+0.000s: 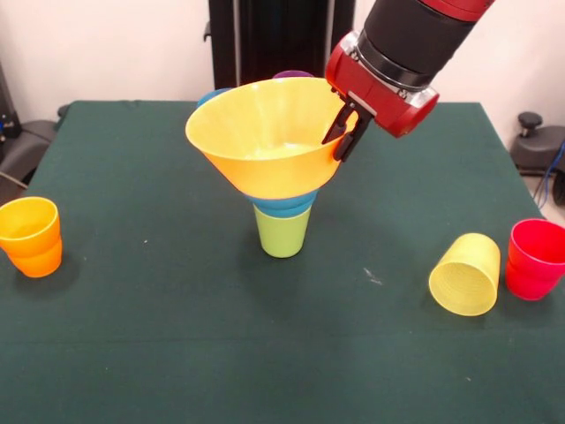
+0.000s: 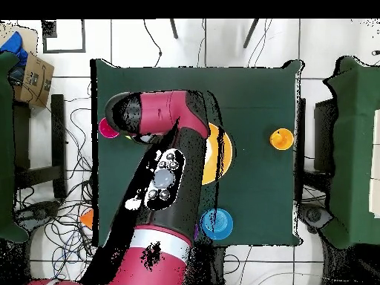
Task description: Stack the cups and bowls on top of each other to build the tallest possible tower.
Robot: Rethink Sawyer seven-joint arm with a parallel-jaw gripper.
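Your gripper [image 1: 346,132] is clamped on the rim of the big yellow-orange bowl [image 1: 265,146], one finger inside the bowl, one outside, on the bowl's right side in the front view. The bowl sits tilted, its mouth leaning toward the camera.

Under it you've got a small blue bowl [image 1: 284,205], only its lower part showing, seated in the mouth of the lime green cup [image 1: 282,231], which stands upright near the table's middle. That's the tower: cup, blue bowl, big bowl on top w/ the gripper on it.

Behind the big bowl, 2 things peek over its rim: a bit of blue [image 1: 210,95] at left and a bit of purple [image 1: 291,76] at top; can't tell what they are from the front.

In the overhead view the arm [image 2: 159,178] covers most of the stack; you see only an arc of the big bowl past it. A 2nd blue bowl [image 2: 217,223] stands near the robot-side edge.

Front view, elsewhere on the green table [image 1: 159,344]: orange cup [image 1: 32,236] upright at far left, looks like 2 nested. At right, a yellow cup [image 1: 465,275] lies on its side, mouth toward the camera, just beside an upright red cup [image 1: 535,259].
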